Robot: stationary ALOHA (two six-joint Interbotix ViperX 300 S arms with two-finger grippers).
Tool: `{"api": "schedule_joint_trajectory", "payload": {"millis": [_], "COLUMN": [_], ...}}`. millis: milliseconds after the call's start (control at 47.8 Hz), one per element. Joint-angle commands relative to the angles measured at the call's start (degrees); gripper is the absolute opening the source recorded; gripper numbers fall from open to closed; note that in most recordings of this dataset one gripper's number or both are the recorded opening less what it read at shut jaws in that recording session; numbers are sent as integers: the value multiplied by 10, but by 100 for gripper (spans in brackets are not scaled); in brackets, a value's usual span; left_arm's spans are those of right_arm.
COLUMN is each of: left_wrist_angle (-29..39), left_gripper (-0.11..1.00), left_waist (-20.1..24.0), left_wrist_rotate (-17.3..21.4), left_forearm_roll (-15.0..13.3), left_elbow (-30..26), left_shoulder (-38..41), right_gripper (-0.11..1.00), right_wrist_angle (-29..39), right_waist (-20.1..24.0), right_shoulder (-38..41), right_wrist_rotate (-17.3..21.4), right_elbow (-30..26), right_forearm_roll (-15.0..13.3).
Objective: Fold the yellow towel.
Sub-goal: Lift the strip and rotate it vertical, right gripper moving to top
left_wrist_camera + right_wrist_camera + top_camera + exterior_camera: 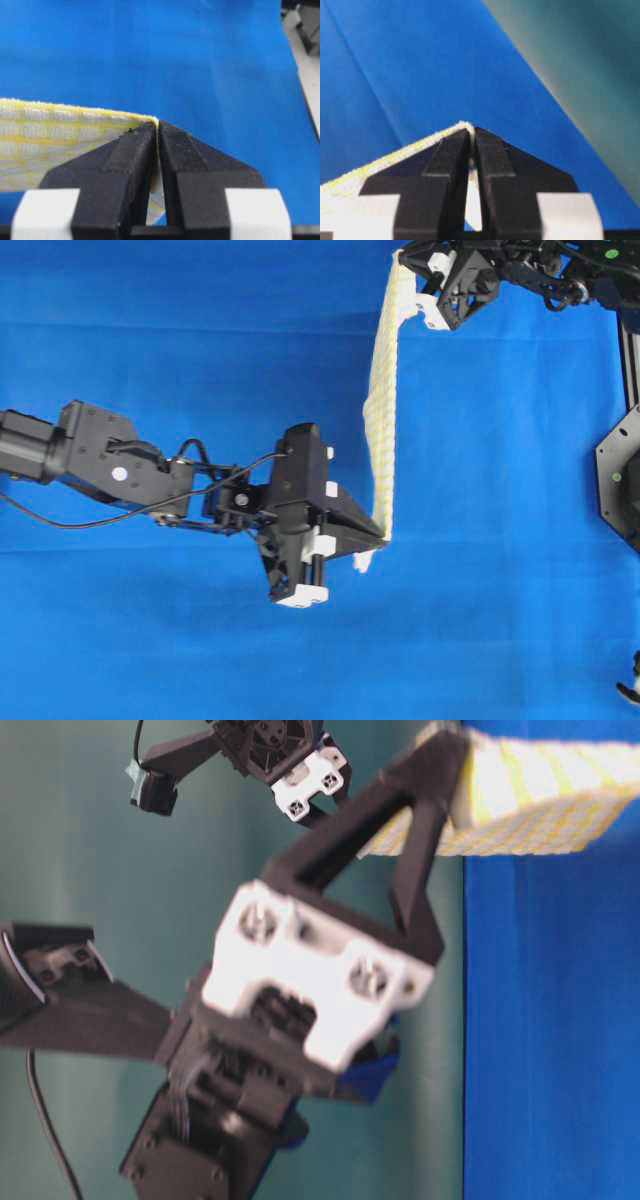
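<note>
At the left of the overhead view, the left arm's black gripper [378,535] is pinching one corner of the thin, pale yellow-and-white checked cloth towel [381,410]; the left wrist view is showing its fingers [135,155] closed tight on the hemmed edge with almost no gap. The towel is hanging stretched between the two arms as a narrow, edge-on band above the blue cloth-covered surface [200,340], apparently lifted clear of it. Towards the right, the right arm's black gripper [405,262] is holding the opposite corner near the top edge of the view, and its wrist view is showing its fingers [447,155] closed on the yellow hem in the same way.

Judging by how it is draping, the towel is light, soft and limp, so it will likely sag and swing rather than hold shape; corners and hemmed edges seem the surest places to grip, as thin weave could slip from a shallow pinch.

Nothing else is lying on the surface. A black stand fixture [620,475] is sitting at the far right, well apart from the towel.
</note>
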Motion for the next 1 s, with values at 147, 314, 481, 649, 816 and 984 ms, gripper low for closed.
{"api": "schedule_joint_trajectory", "payload": {"millis": [147,314,481,649,816,984], "left_wrist_angle": [-6,-6,-6,-29,-91,-135], "left_gripper": [2,2,2,2,2,2], "left_waist": [-17,-17,-20,-26,-34,-40], "left_wrist_rotate": [-1,-1,-2,-2,-2,-2], "left_forearm_roll": [2,1,-4,-30,-52,-69], "left_elbow": [-43,-40,-29,-3,45,94], "left_shoulder": [12,12,10,7,2,-11], "right_gripper": [3,3,3,3,3,3], "right_wrist_angle": [-4,-4,-3,-1,11,19], "right_waist": [-16,-15,-13,1,12,25], "right_shoulder": [1,1,9,30,70,113], "right_wrist_rotate": [-1,-2,-3,-4,-4,-4], "right_elbow": [-23,-23,-32,-54,-87,-123], "right_forearm_roll": [-4,-5,-5,-9,-15,-18]}}
